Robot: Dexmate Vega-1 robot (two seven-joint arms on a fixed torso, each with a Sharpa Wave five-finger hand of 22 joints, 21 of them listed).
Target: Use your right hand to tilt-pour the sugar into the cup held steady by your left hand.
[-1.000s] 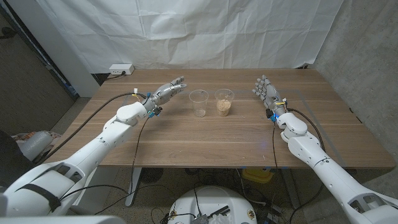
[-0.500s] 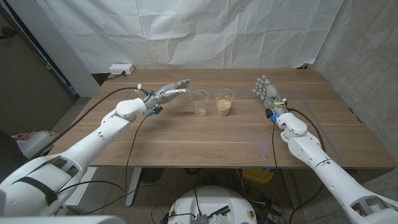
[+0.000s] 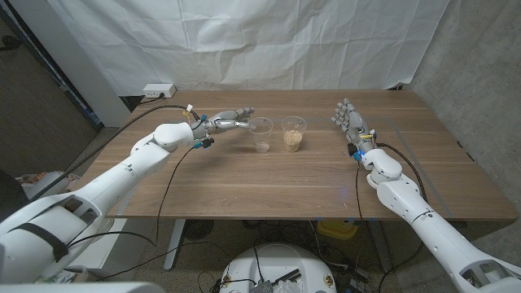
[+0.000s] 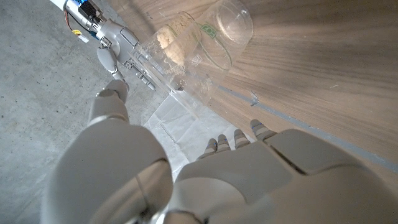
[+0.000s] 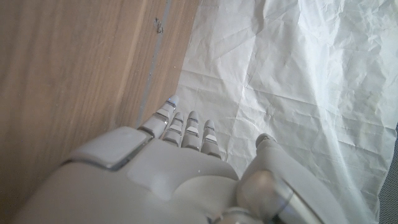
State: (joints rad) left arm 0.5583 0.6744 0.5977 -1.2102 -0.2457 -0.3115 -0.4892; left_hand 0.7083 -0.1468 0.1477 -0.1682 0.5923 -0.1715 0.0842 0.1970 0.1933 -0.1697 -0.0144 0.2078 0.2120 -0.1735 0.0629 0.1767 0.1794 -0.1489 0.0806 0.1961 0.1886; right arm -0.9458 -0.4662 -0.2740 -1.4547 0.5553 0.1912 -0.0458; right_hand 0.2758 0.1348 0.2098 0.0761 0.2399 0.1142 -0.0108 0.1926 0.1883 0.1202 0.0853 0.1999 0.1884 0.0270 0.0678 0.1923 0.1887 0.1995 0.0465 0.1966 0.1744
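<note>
You're at the reach-in step here, nothing is gripped yet. Starting on the left: your left hand (image 3: 226, 123) is up at the far side of the table (image 3: 244, 183), fingers apart and stretched toward the empty cup (image 3: 260, 134), with the fingertips just beside its rim. From the head view I can't tell if they're touching it, but nothing is wrapped around it. So the next move, I'd say, is to slide that hand a bit further in and close around the cup wall so it's actually held steady.

Just to the right of it, close by, the sugar cup (image 3: 293, 133) sits near the middle of the table toward the far edge. Both cups stand upright, long axis vertical, mouths up; the brownish sugar sits in the bottom part of its cup. In the left wrist view you see them as sugar cup (image 4: 175, 45) and empty cup (image 4: 225, 30).

Further right, your right hand (image 3: 348, 120) is well apart from the sugar cup, fingers spread and pointing level toward the far edge, holding nothing. It needs to come left to grip the sugar cup low on the side, leaving room to tilt toward the empty one.
</note>
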